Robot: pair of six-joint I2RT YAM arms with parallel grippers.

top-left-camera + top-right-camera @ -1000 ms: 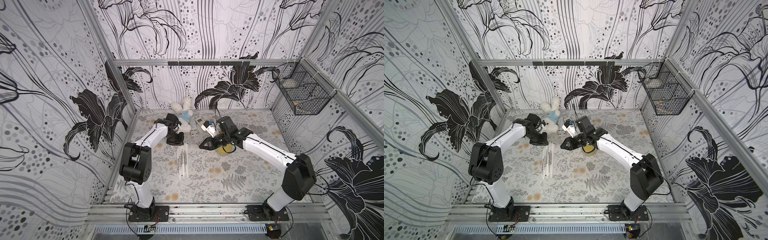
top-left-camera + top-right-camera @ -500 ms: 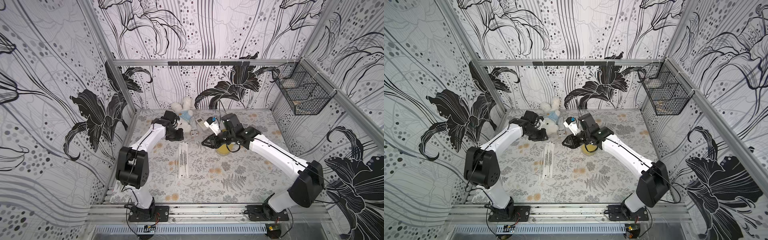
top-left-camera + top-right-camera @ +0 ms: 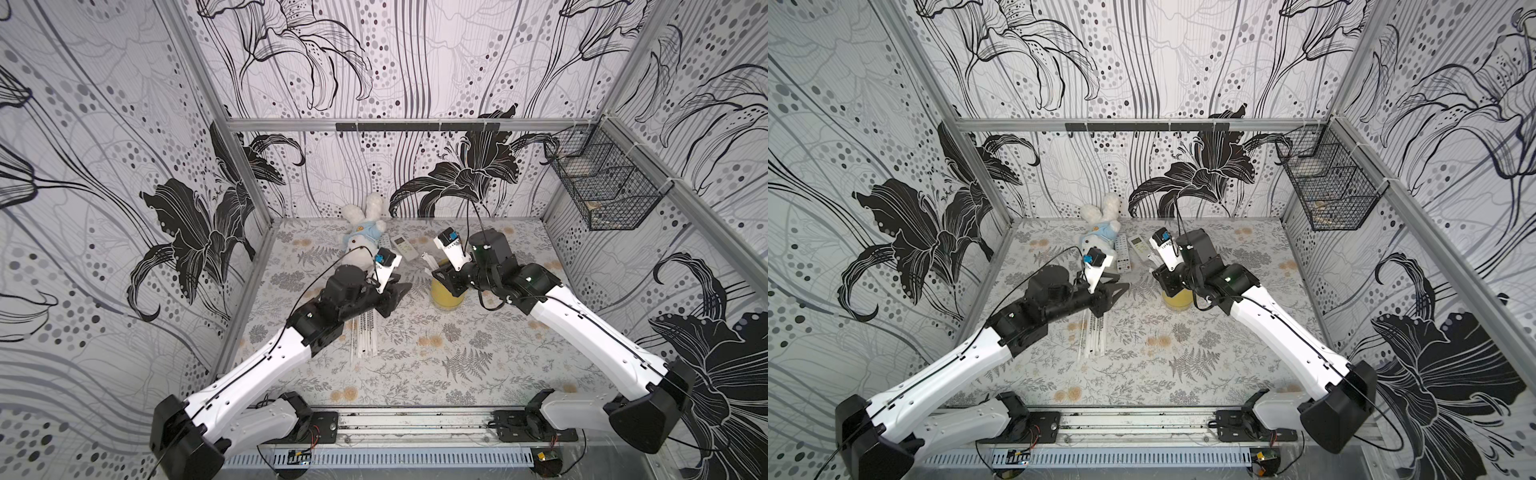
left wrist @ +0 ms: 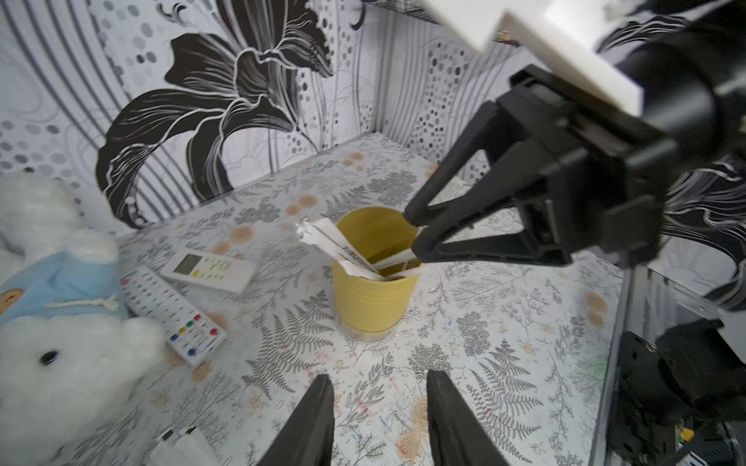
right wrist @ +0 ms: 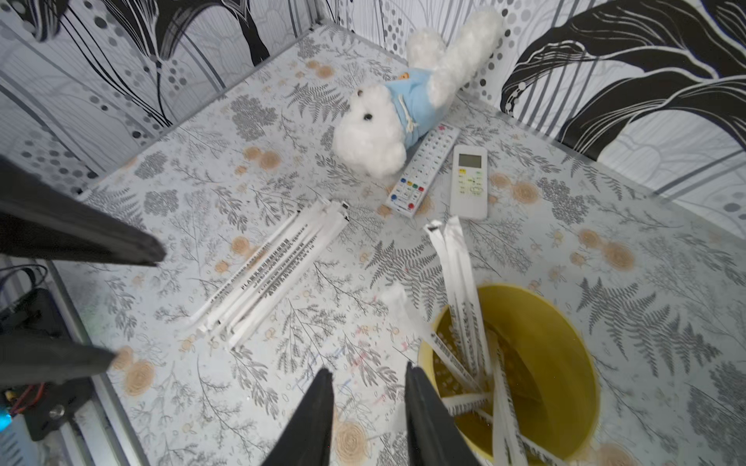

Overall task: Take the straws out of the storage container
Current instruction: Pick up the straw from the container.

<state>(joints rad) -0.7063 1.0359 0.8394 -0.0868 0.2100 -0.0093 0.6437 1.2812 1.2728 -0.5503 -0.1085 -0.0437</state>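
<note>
The yellow storage container [image 3: 444, 297] [image 3: 1177, 302] stands mid-table with several white paper-wrapped straws [image 4: 335, 244] [image 5: 458, 278] leaning out of it. More straws [image 3: 365, 337] [image 3: 1094, 337] [image 5: 274, 274] lie side by side on the table to its left. My right gripper [image 3: 436, 274] [image 4: 411, 232] [image 5: 367, 369] hovers well above the cup's rim, open, with nothing between its fingers. Left of the cup, above the far end of the lying straws, my left gripper [image 3: 401, 291] [image 3: 1119, 293] [image 4: 379, 377] points at the cup, open and empty.
A white plush bunny in a blue shirt [image 3: 361, 241] lies at the back, with two white remote controls [image 3: 1122, 254] [image 3: 1139, 246] beside it. A black wire basket [image 3: 606, 187] hangs on the right wall. The two grippers are close together around the cup.
My left arm has swung from beside the plush bunny rightward toward the cup, and its jaws have widened. My right gripper has shifted a little to the right and up, above the cup's rim.
</note>
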